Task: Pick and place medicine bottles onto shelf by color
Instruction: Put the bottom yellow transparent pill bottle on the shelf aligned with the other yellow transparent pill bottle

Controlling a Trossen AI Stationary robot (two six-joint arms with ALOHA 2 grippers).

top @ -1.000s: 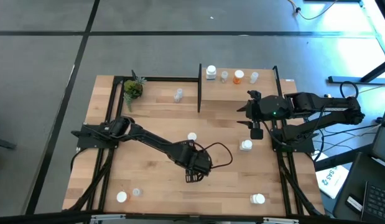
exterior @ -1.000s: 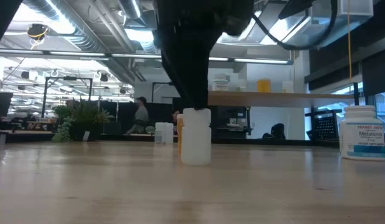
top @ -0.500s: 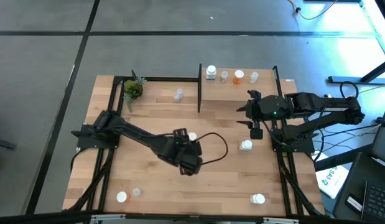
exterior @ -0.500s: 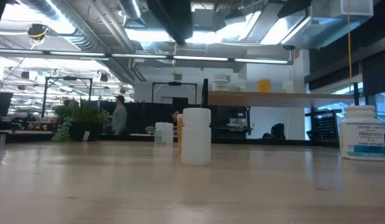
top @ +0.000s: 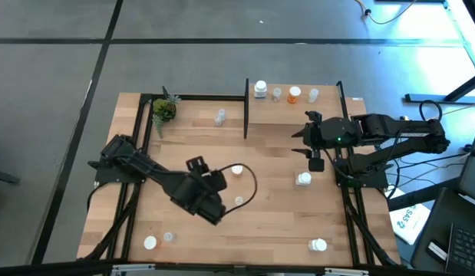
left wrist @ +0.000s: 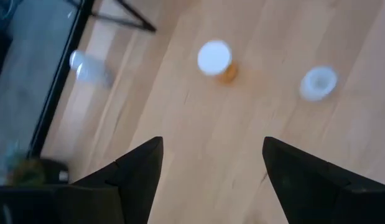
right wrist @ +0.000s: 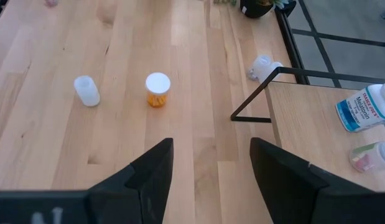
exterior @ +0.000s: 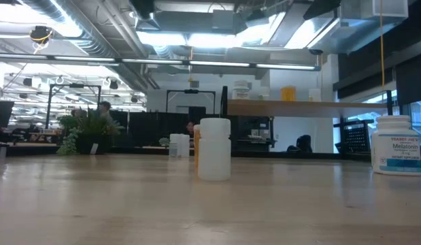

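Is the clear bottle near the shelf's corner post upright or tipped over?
Upright. In the right wrist view the clear bottle stands upright on the tabletop beside the shelf post.

The big wooden table (top: 275, 222) holds the bottles and a small green plant (top: 163, 110) at its far left corner; a clear bottle (top: 220, 117) stands near the plant; an orange bottle with a white cap (top: 236, 169) stands near the middle, and a small clear bottle (top: 239, 201) stands just in front of it; a white bottle (top: 303, 179) stands more to the right; another white bottle (top: 319, 245) stands near the front right; an orange bottle (top: 150, 243) and a clear one (top: 169, 238) stand side by side at the front left; the raised shelf (top: 329, 101) at the far right holds 4 bottles in a row: a white one (top: 260, 90), a clear one (top: 277, 94), an orange one (top: 295, 95) and another clear one (top: 313, 95).
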